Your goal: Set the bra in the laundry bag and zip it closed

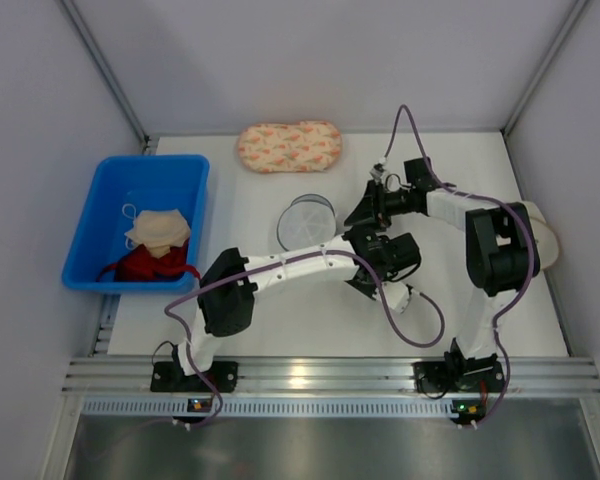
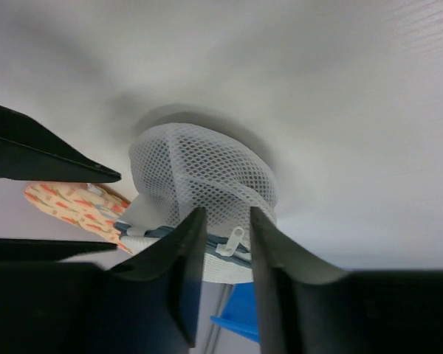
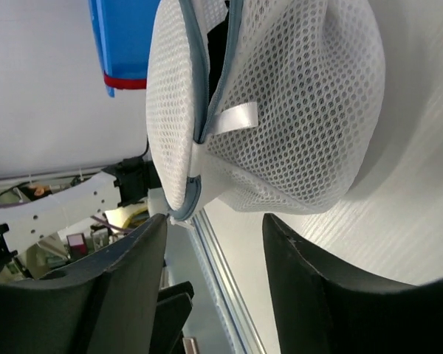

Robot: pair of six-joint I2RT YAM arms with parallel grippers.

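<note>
The laundry bag (image 1: 307, 222) sat mid-worktop (image 1: 250, 310) apparently still empty, so getting the bra in looked the step in hand. The right gripper (image 3: 215, 225) at the bag's 3 o'clock and the left gripper (image 2: 227, 217) at 4 o'clock had jaws spread, pinching nothing. Next, one would have to hold the bag open while the other put the bra in.

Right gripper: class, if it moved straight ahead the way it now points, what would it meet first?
Probably the round white mesh laundry bag, directly ahead of the right gripper, though depth is unclear.
</note>
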